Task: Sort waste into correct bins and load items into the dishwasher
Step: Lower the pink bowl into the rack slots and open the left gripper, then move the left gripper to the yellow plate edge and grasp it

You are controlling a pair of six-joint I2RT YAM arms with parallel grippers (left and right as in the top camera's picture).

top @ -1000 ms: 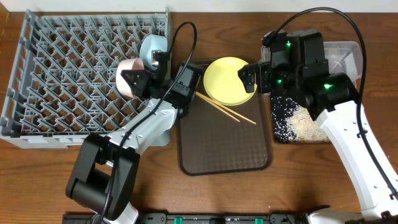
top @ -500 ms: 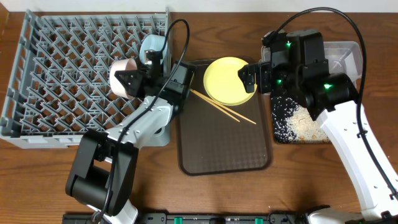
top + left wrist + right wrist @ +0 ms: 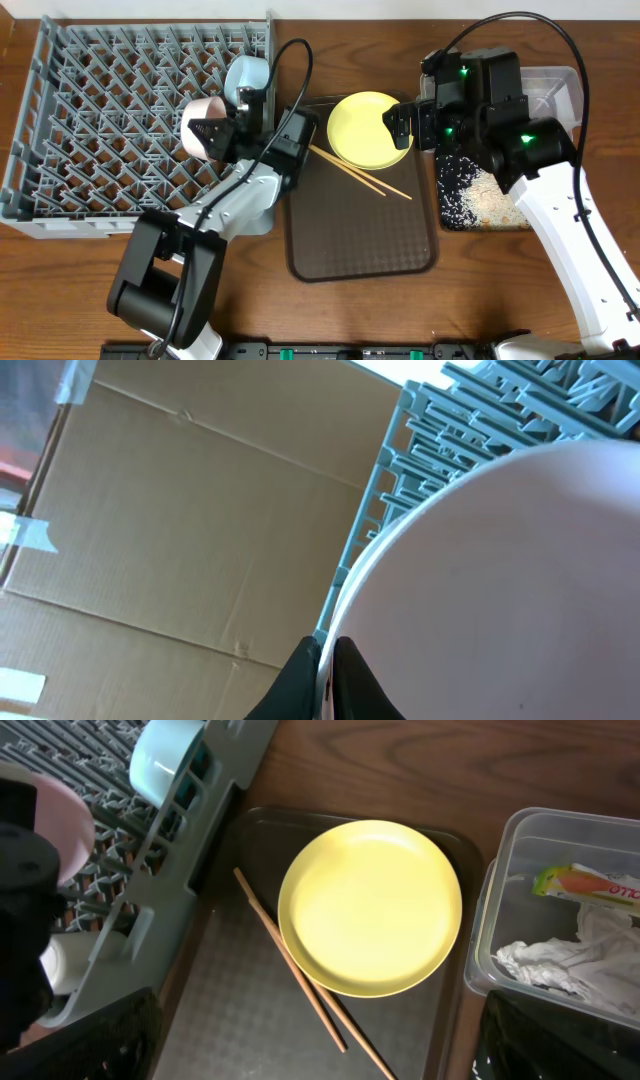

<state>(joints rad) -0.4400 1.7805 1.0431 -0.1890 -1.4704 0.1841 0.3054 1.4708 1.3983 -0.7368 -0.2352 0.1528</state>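
left gripper [image 3: 212, 135] was clamped on the rim of the pink bowl [image 3: 193, 122], holding it tilted above the right side of the grey dish rack [image 3: 100, 110], near the light blue bowl [image 3: 246, 72] standing there. right gripper [image 3: 400, 126] hung wide open by the yellow plate [image 3: 362, 128], which lay beside the chopsticks [image 3: 365, 178] on the brown serving tray [image 3: 360, 240].

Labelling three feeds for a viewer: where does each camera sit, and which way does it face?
Overhead: above the table, looking down on dish rack, brown tray, left arm, right arm.
Left wrist: on that arm, looking sideways past the left gripper pinching the pink bowl.
Right wrist: looking down past the open right gripper at the yellow plate.
Shared: overhead and right wrist show plate, chopsticks.
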